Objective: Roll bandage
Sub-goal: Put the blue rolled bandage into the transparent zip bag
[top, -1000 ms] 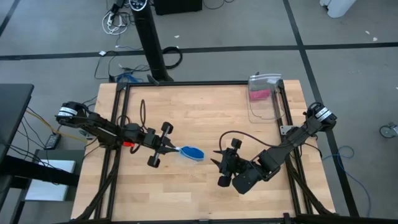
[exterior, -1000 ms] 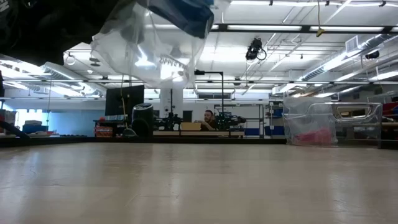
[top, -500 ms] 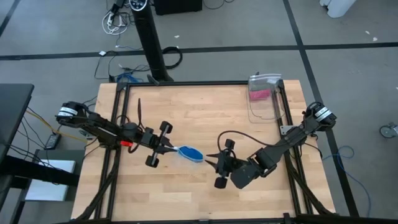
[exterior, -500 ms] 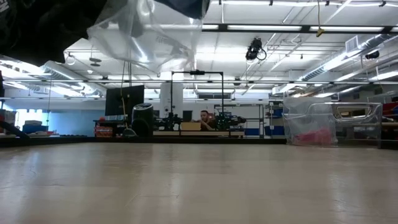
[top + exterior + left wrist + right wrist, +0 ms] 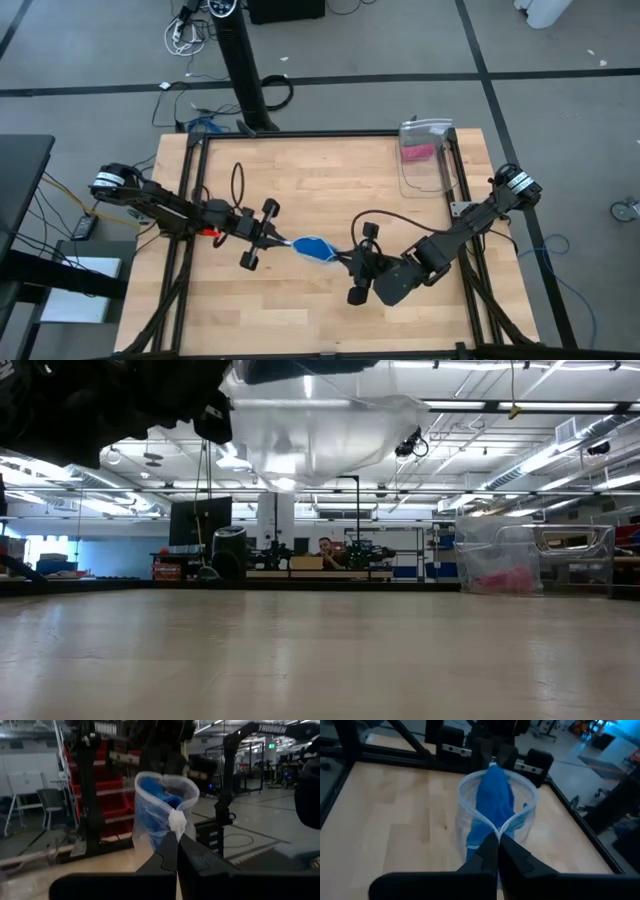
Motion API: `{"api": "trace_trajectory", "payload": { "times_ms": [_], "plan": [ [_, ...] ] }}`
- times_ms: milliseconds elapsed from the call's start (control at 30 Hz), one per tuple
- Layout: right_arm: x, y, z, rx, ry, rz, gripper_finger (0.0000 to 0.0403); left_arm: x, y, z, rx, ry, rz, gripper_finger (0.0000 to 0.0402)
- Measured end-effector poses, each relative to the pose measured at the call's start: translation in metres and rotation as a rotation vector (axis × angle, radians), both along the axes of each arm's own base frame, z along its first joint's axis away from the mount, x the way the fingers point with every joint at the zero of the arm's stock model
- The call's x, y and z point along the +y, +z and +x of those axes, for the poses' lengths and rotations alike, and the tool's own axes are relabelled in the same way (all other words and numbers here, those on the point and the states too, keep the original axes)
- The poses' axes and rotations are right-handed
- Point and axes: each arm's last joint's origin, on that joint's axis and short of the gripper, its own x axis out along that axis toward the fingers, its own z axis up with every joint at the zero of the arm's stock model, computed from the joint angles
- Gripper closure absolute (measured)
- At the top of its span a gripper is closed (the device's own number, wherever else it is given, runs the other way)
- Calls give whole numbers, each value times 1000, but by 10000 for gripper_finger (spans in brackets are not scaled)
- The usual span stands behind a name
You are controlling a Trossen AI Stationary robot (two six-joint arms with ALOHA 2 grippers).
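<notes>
Both arms reach in well above the wooden table (image 5: 320, 180) and meet near its middle, each pinching an opposite edge of a clear plastic bag (image 5: 316, 247) that hangs between them above the tabletop. The left arm stretches in from the table's left edge, nearly level, its wrist turned toward the centre; the left gripper (image 5: 283, 240) has its fingers (image 5: 167, 855) pressed fully together on the bag's rim. The right arm comes from the right edge, folds down at the elbow and points its wrist back toward the left arm — the right gripper (image 5: 343, 260) is likewise clamped tight, its fingertips (image 5: 490, 847) nipping the near lip of the bag. The two grippers stand close together, facing each other, with only the bag between them. The bandage (image 5: 495, 802), bright blue and bunched up, sits inside the bag; its mouth is held open in a rough ring in the right wrist view. In the low view the bag (image 5: 315, 435) hangs clear of the table surface. At the far right corner stands a clear container (image 5: 425, 155) with something pink inside — well apart from both grippers.
</notes>
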Motion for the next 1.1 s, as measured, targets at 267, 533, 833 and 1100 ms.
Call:
{"api": "trace_trajectory", "payload": {
  "times_ms": [267,533,833,1100],
  "plan": [
    [-16,1,5,100,-8,77,402,-1,5,8,23,-1,-2,400],
    [-27,-5,5,188,-14,111,402,-2,-5,18,192,14,43,400],
    [-26,-6,3,200,-23,110,403,-2,1,14,183,18,41,400],
    [-52,-7,16,210,-82,112,403,-1,16,12,228,35,72,400]
  ]
}}
